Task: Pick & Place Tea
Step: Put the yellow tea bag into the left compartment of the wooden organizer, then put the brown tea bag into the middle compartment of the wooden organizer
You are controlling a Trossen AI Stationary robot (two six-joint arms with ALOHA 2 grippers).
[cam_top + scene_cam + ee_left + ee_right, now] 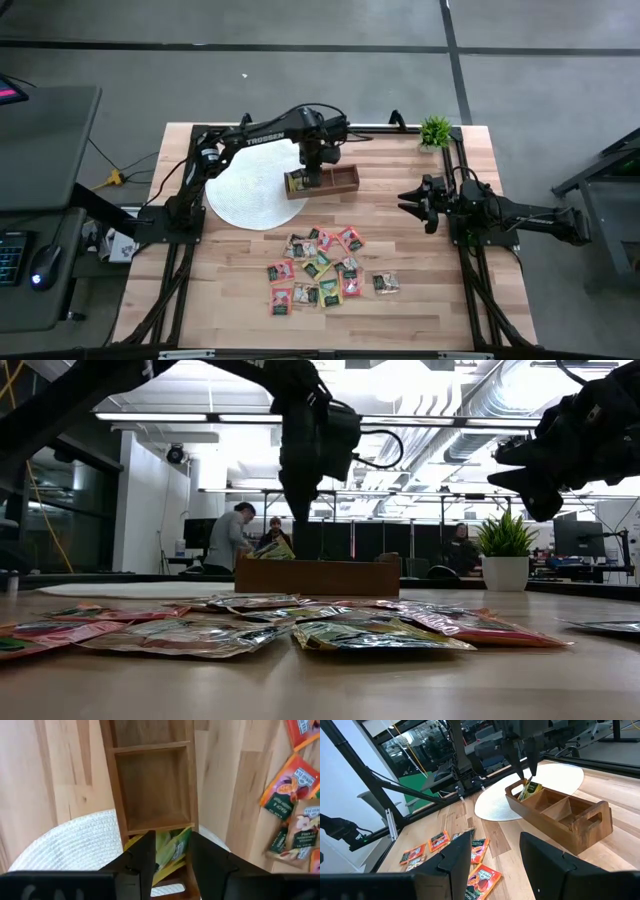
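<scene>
Above the wooden tray's (340, 181) end compartment nearest the white round mat (245, 197), the left tool (311, 181) hangs with its fingers parted over green and yellow tea packets (167, 851) standing inside. In front of the tray, the other tea packets (325, 268) lie scattered on the counter (430, 300). Right of the tray, the right tool (412, 201) hovers open, holding nothing.

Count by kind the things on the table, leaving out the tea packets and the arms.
Wooden tray: 1
Round white mat: 1
Potted plant: 1
Total: 3
Left gripper hangs over the tray's end compartment; right gripper waits apart, right of the tray.
</scene>
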